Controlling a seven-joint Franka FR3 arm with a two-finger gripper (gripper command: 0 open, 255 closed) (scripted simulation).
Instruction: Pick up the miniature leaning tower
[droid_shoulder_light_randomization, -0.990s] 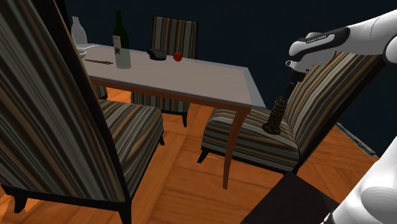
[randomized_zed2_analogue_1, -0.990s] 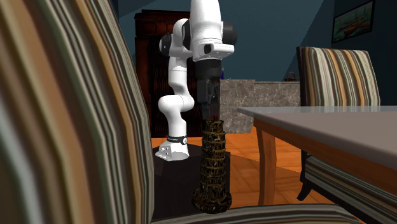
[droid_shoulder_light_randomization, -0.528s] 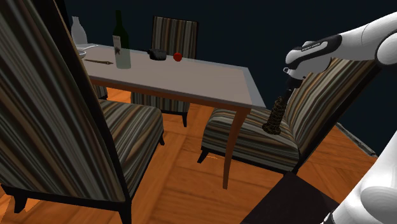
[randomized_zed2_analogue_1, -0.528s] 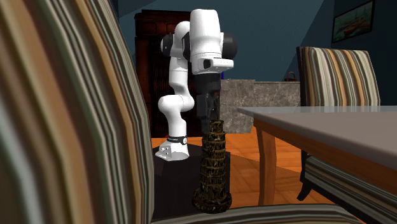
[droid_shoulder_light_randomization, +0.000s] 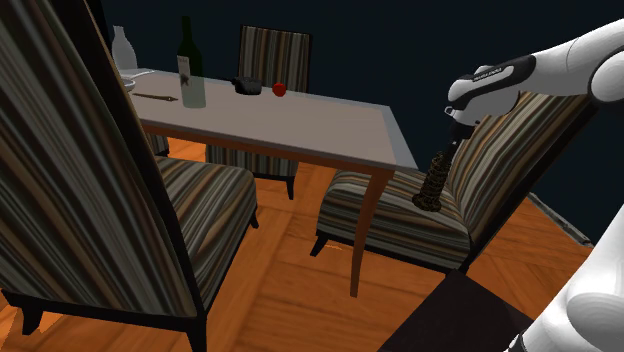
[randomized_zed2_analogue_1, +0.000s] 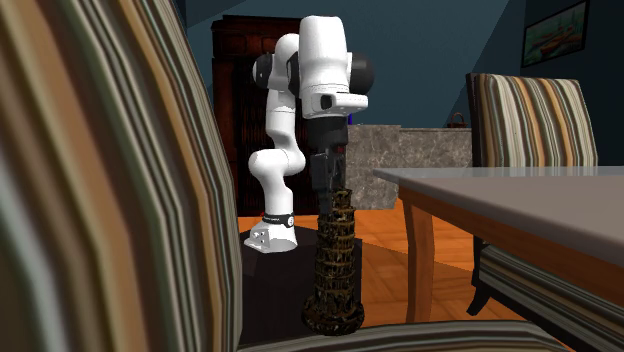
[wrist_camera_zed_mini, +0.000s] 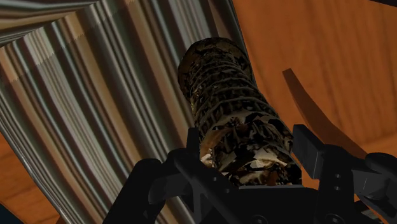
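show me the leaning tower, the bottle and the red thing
leaning tower (randomized_zed2_analogue_1: 336, 255): second exterior view, middle of its shaft
bottle (droid_shoulder_light_randomization: 193, 88): shoulder view, lower body
red thing (droid_shoulder_light_randomization: 279, 89): shoulder view, its centre

Miniature leaning tower (droid_shoulder_light_randomization: 434, 181): I am logging a dark brown-black cylinder of stacked, arcaded tiers flecked with paler patches, and it is widening into a round base. It is standing on that base on the striped chair seat (droid_shoulder_light_randomization: 385, 215), close in front of the backrest (droid_shoulder_light_randomization: 520, 150). In the second exterior view it is leaning slightly toward that view's right, top tier uppermost.
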